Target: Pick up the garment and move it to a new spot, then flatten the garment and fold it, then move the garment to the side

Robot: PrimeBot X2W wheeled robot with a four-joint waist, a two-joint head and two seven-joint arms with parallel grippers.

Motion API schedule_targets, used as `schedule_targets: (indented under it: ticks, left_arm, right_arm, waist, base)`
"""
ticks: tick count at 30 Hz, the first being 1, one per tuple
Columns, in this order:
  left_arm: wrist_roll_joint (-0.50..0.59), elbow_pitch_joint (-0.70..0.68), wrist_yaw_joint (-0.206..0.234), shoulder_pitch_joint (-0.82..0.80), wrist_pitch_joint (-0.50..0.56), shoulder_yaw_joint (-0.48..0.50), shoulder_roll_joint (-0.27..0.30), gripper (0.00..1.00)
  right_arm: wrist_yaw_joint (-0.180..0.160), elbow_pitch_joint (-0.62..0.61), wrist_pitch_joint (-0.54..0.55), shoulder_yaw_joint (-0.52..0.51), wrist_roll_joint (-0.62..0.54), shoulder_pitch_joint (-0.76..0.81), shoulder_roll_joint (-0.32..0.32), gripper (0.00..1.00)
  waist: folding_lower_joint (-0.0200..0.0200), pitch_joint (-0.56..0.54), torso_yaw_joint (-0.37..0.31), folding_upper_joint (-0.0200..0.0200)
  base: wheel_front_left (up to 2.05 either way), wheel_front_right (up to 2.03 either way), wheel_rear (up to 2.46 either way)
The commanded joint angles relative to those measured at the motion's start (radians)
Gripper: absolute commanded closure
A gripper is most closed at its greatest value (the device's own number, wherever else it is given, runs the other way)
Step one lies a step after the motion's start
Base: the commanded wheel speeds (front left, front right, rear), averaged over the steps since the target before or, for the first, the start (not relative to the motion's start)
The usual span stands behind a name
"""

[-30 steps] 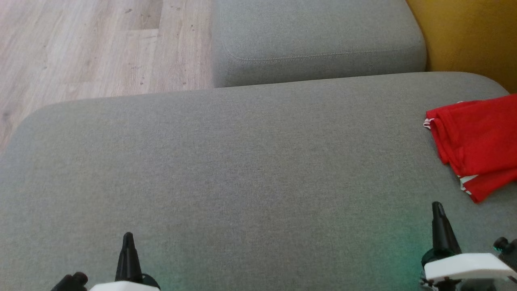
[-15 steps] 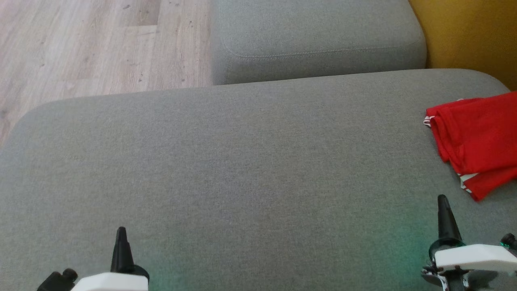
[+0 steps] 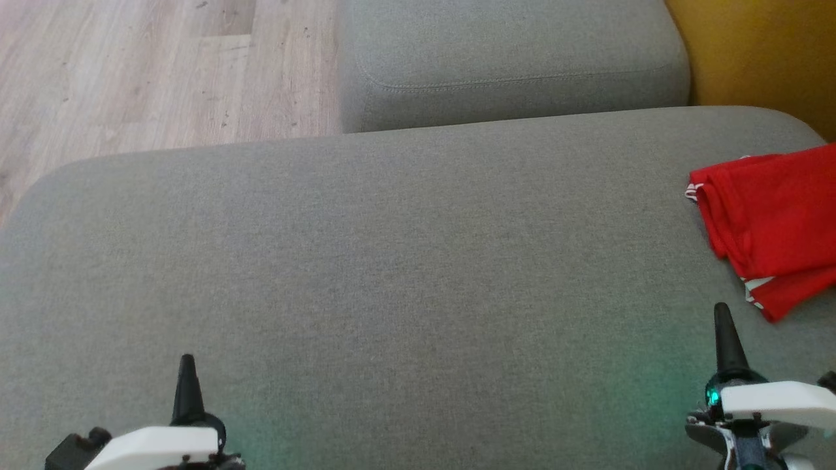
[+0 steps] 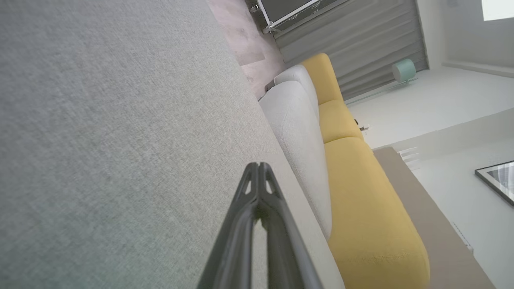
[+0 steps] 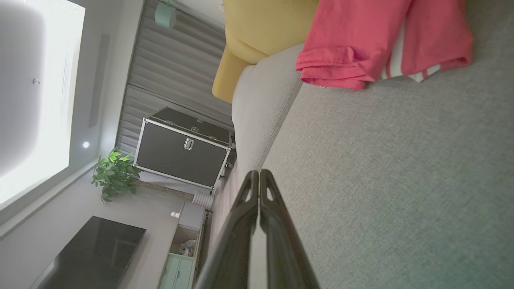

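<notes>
A folded red garment (image 3: 771, 222) with white stripes lies at the right edge of the grey sofa cushion (image 3: 392, 261); in the right wrist view the garment (image 5: 377, 40) sits near the top. My right gripper (image 3: 722, 313) hovers low at the bottom right, a short way in front of the garment, fingers pressed together (image 5: 259, 176) and holding nothing. My left gripper (image 3: 187, 365) is at the bottom left over bare cushion, also shut and empty (image 4: 259, 168).
A second grey cushion (image 3: 509, 59) stands behind the big one. A yellow sofa part (image 3: 757, 52) is at the far right. Wooden floor (image 3: 130, 72) lies at the upper left. A black case (image 5: 180, 148) and a plant (image 5: 112, 172) stand across the room.
Both grippers have drifted a little forward over the cushion, the left one also slightly leftward. The head view has shifted a bit. The garment stays where it lies.
</notes>
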Motion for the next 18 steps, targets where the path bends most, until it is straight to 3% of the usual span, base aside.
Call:
schedule_targets:
  ticks: [1,18]
  left_arm:
    - [-0.033,-0.023,-0.009,-0.065,0.008,0.039,0.013,1.00]
    - [-0.240,-0.002,-0.042,-0.118,0.062,0.089,0.012,1.00]
  right_arm:
    - [-0.001,-0.027,0.008,0.007,0.037,-0.059,-0.008,1.00]
    - [-0.001,-0.014,0.061,-0.024,0.251,-0.106,-0.001,1.00]
  waist:
    - [0.0000,0.001,0.000,0.0000]
    - [0.0000,0.014,-0.003,0.0000]
  base:
    - [0.00,0.00,0.00]
    - [0.00,0.00,0.00]
